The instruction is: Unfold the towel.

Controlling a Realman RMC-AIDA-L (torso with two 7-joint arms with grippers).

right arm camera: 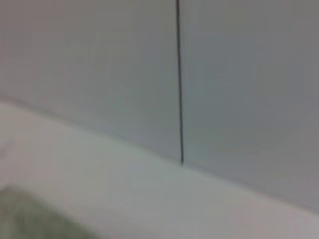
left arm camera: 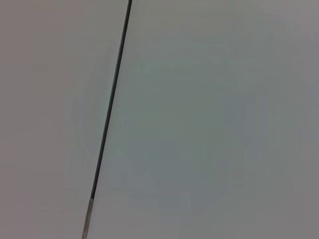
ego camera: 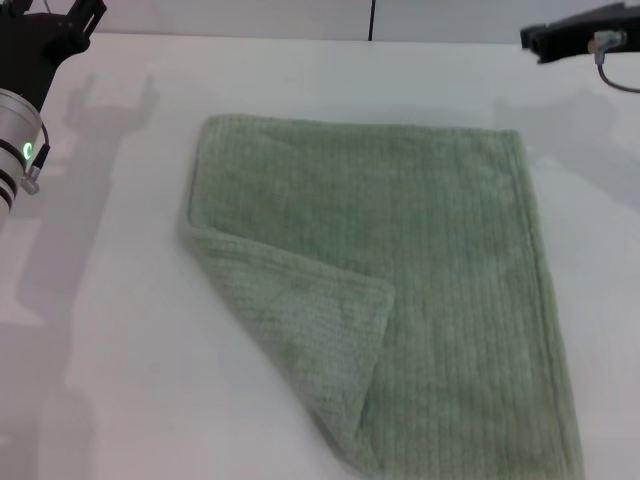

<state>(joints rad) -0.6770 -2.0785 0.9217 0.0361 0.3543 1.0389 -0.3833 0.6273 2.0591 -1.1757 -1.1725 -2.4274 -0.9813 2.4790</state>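
**Kid:** Folded over on itself, the flap is the part closest to your camera. It is one corner of the towel, flipped up onto the rest of it.

**Helper:** Where does the towel lie?

**Kid:** Flat on the white table, right in the middle. Its long side runs from near you to far away from you. The flap sits on the towel's near left part, and its tip points in toward the towel's middle.

**Helper:** So which way should you pull it?

**Kid:** I think you grab the flap's tip and pull it back out, away from the towel's middle, toward the near left.

**Helper:** Which arm is closer?

**Kid:** The left gripper hangs up high, past the towel's far left corner, well apart from it. The right gripper is up high too, just past the towel's far right corner. The flap is on the left side, but I think your right arm has the shorter trip to its tip.

**Helper:** Are the hands holding anything?

**Kid:** No, neither one touches the towel. The left hand is spread, but I can't tell if the right one is spread or pinched.

**Helper:** What do the wrist cameras see?

**Kid:** Mostly the gray wall with a dark seam. The right one catches a bit of green towel at its edge.
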